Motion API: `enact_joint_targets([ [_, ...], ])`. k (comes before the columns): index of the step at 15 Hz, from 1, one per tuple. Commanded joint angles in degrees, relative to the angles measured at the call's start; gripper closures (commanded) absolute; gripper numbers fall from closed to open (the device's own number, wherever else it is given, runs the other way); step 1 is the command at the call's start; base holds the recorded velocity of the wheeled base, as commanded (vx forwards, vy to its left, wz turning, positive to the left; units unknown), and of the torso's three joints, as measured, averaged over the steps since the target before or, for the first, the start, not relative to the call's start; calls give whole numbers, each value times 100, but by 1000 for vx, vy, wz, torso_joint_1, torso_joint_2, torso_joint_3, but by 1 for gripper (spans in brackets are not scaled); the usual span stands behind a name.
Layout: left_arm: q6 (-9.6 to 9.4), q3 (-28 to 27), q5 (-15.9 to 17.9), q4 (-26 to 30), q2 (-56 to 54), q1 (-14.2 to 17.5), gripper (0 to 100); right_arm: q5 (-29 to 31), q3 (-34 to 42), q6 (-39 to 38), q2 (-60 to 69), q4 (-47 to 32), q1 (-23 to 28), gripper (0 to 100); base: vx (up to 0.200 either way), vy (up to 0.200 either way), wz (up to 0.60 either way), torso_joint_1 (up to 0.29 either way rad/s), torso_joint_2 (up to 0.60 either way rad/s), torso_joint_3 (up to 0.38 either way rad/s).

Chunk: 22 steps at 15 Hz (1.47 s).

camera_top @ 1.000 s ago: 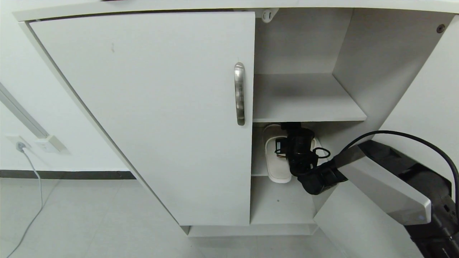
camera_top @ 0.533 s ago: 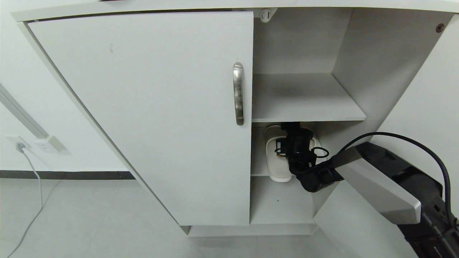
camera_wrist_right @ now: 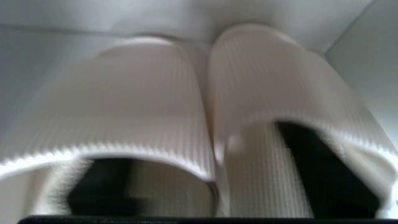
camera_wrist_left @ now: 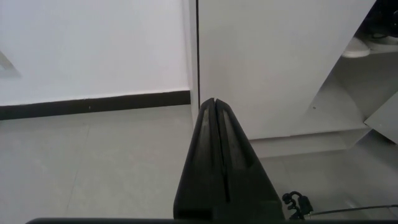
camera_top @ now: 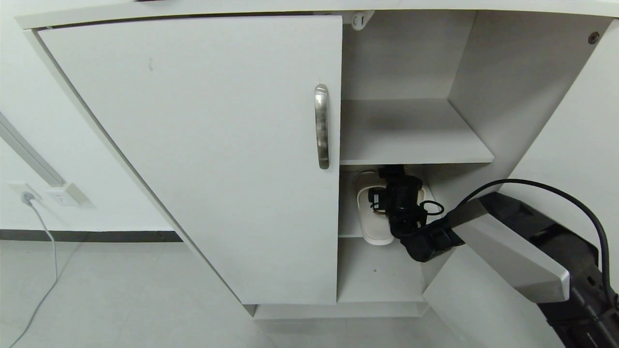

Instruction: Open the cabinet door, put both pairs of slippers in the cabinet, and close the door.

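Seeing right gripper [camera_top: 392, 171] over white slippers [camera_top: 370, 220] inside the cabinet [camera_top: 508, 72]; its jaws are wide open; left gripper [camera_wrist_left: 214, 104] jaws pressed shut

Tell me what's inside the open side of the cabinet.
White slippers lie side by side on the middle shelf; the right gripper over them covers most of one. The closed door hides the other side.

The right arm [camera_top: 512, 256] is silver-grey, black-jointed, trailing a black cable [camera_top: 520, 180].
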State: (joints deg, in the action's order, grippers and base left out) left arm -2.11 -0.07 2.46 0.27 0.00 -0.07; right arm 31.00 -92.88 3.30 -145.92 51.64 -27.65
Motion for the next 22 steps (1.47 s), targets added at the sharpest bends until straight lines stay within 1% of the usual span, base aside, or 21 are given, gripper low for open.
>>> enact_joint_targets([
  [1, 0, -1, 0, 0, 9, -1, 100, 2, 560, 4, 424, 83, -100, 0, 0, 0, 0, 0, 0, 0],
  [2, 0, -1, 0, 0, 9, -1, 100, 2, 868, 4, 591, 206, -171, 0, 0, 0, 0, 0, 0, 0],
  [3, 0, -1, 0, 0, 9, -1, 100, 11, 965, 4, 635, 268, -188, 0, 0, 0, 0, 0, 0, 0],
  [4, 0, -1, 0, 0, 9, -1, 100, 46, 1571, 4, 969, 646, -294, 0, 0, 0, 0, 0, 0, 0],
  [6, 0, -1, 0, 0, 9, -1, 100, 64, 2556, -5, 1479, 1076, -478, 0, 0, 0, 0, 0, 0, 0],
  [7, 0, -1, 0, 0, 9, -1, 100, 82, 2907, -5, 1602, 1296, -540, 0, 0, 0, 0, 0, 0, 0],
  [8, 0, -1, 0, 0, 9, -1, 100, 126, 3707, 4, 1857, 1876, -742, 0, 0, 0, 0, 0, 0, 0],
  [10, 0, -1, 0, 0, 9, -1, 100, 126, 4533, 4, 2103, 2447, -1032, 0, 0, 0, 0, 0, 0, 0],
  [11, 0, -1, 0, 0, 9, -1, 100, 126, 4832, 4, 2173, 2658, -1155, 0, 0, 0, 0, 0, 0, 0],
  [13, -9, -1, 0, 0, 9, -1, 100, 134, 5113, 4, 2226, 2966, -1261, 0, 0, 0, 0, 0, 0, 0],
  [20, 0, -1, 0, 0, 9, -1, 100, 134, 5175, 4, 2270, 3054, -1252, 0, -200, 0, 0, 1, 4, 1],
  [22, 9, -1, 0, 0, 9, -1, 100, 126, 5175, 4, 2279, 3045, -1252, 0, 0, 0, 0, 0, 0, 0],
])
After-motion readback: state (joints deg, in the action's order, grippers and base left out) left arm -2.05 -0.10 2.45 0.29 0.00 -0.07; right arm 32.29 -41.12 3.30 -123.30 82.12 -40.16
